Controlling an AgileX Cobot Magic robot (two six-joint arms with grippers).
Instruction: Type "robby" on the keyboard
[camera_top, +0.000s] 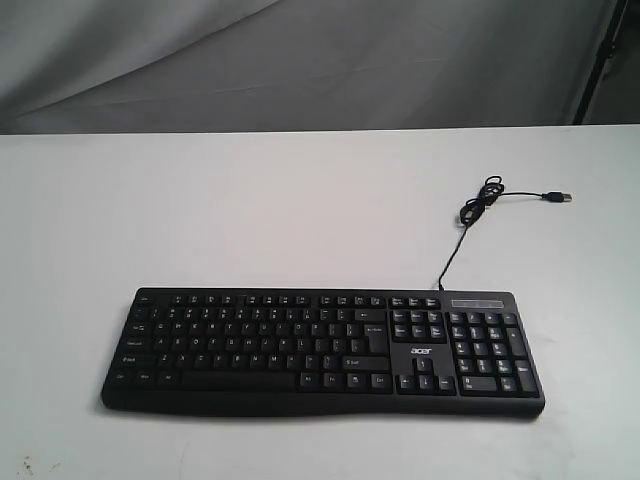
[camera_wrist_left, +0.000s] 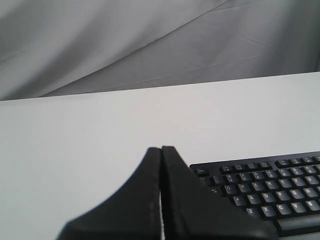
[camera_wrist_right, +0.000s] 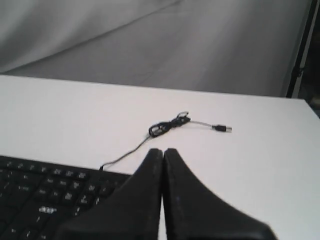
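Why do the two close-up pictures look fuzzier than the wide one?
Exterior view: soft even light, keyboard fairly sharp, faint shadow under its front edge, no glare. Left wrist view: left gripper sits near the lens, blurred. Right wrist view: right gripper likewise blurred, cable soft.

I have bare white worktop (camera_top: 200, 210) across the upper left and centre of the frame, open for passing. The black Acer keyboard (camera_top: 320, 350) blocks the lower middle. Its USB cable (camera_top: 478, 208) runs up from it and lies coiled at upper right.
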